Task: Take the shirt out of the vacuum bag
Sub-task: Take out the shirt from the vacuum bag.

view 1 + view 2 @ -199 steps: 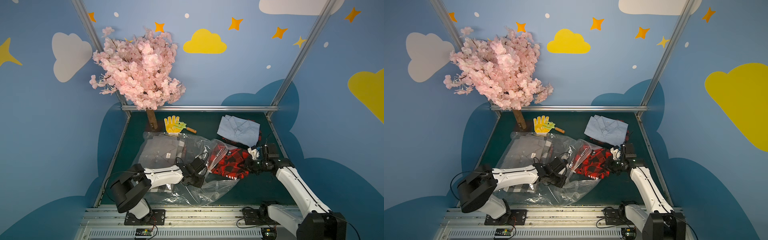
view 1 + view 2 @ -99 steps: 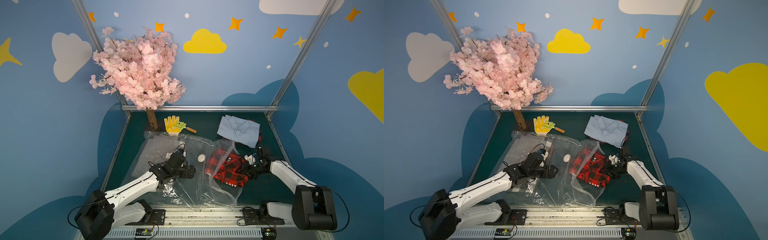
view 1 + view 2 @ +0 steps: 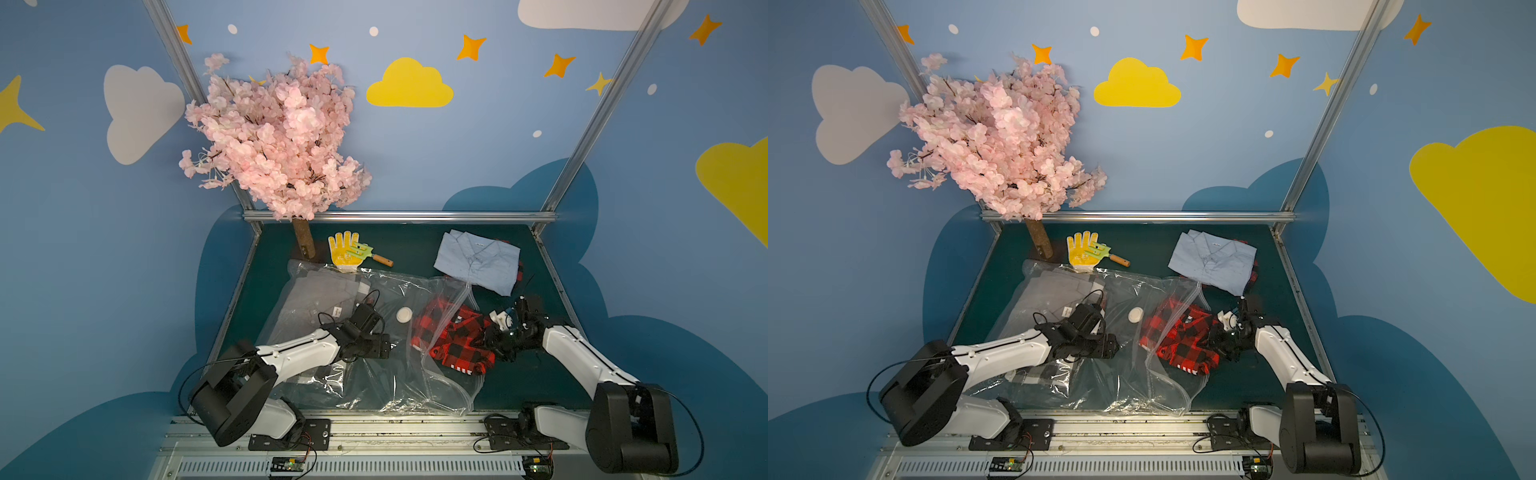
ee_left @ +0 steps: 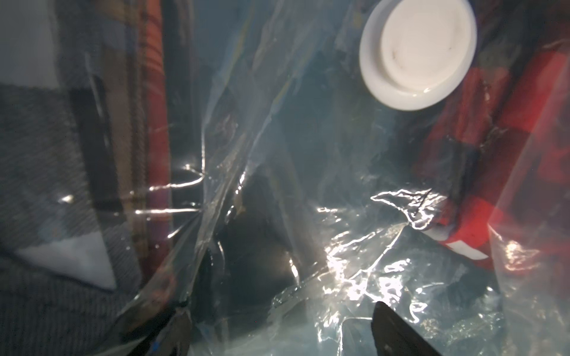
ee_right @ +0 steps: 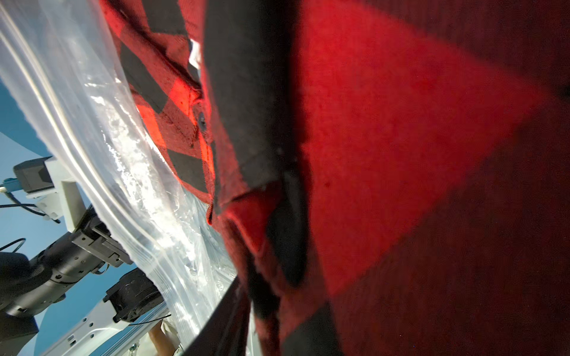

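The vacuum bag (image 3: pixel 374 374) (image 3: pixel 1100 374) lies flat and crinkled mid-table, its white valve (image 3: pixel 404 314) (image 4: pixel 416 52) facing up. A red-and-black plaid shirt (image 3: pixel 451 338) (image 3: pixel 1179 336) (image 5: pixel 416 138) lies across the bag's zip edge (image 5: pixel 92 138), partly under the clear film and partly out to the right. My left gripper (image 3: pixel 384 348) (image 3: pixel 1111 346) (image 4: pixel 280 306) hovers open over the film beside the valve. My right gripper (image 3: pixel 494 340) (image 3: pixel 1223 343) sits at the shirt's right edge. Cloth covers its wrist view, so only one dark finger (image 5: pixel 222 320) shows.
A grey shirt in the same clear bag lies under the left arm. A folded light-blue shirt (image 3: pixel 478 259) sits at back right. A yellow glove with a green trowel (image 3: pixel 347 249) and a pink blossom tree (image 3: pixel 274 137) stand at the back.
The left gripper has opened and let go of the bag, which has dropped from a bunched heap to lie flat. The right gripper drew the shirt slightly toward the front.
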### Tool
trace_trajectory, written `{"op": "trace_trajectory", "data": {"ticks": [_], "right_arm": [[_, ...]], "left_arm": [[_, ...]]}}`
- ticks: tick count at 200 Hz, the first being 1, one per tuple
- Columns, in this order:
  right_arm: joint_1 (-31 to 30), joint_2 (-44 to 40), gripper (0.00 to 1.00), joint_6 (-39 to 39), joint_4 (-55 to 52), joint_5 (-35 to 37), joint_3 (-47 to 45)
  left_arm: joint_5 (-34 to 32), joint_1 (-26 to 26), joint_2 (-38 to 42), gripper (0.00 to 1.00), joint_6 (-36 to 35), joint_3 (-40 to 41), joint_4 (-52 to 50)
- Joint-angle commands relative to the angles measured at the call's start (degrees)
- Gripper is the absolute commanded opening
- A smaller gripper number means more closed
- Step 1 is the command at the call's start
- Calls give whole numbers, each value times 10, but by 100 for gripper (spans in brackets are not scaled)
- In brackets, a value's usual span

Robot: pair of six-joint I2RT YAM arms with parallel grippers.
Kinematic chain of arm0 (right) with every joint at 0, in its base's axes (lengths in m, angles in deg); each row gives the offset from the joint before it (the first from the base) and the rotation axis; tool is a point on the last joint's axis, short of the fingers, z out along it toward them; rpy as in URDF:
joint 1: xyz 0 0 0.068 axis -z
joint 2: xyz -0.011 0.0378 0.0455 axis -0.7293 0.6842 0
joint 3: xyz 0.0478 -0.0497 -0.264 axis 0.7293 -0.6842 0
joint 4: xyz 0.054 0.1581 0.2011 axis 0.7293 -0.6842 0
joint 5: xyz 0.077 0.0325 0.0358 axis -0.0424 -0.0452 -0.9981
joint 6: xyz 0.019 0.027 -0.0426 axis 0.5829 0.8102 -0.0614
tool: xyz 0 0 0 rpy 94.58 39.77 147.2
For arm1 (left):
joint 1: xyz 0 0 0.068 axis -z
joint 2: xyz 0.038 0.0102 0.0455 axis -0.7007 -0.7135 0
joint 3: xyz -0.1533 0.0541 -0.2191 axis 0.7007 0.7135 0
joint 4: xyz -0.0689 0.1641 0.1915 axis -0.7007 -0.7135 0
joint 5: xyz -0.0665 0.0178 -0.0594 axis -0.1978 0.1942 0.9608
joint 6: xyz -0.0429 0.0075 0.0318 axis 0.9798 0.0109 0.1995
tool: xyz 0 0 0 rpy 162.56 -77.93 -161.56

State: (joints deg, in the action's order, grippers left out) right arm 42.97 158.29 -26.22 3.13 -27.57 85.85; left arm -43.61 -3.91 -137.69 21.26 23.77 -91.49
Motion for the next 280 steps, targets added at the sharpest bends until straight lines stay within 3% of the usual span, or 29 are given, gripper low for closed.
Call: {"op": "trace_trajectory", "data": {"ticks": [1, 64, 124, 205, 280], "right_arm": [[-6, -34, 45, 6, -46, -4, 11], [-23, -72, 48, 36, -35, -28, -6], [-55, -13, 48, 47, 13, 13, -27], [-48, -70, 59, 80, 15, 64, -78], [-49, -114, 64, 156, 161, 56, -149]], "left_arm": [[4, -4, -28, 91, 3, 22, -15], [18, -4, -46, 90, 1, 28, 0], [24, -4, -54, 89, 4, 34, 9], [26, -4, -54, 89, 2, 39, 9], [29, -4, -52, 89, 1, 42, 9]]}}
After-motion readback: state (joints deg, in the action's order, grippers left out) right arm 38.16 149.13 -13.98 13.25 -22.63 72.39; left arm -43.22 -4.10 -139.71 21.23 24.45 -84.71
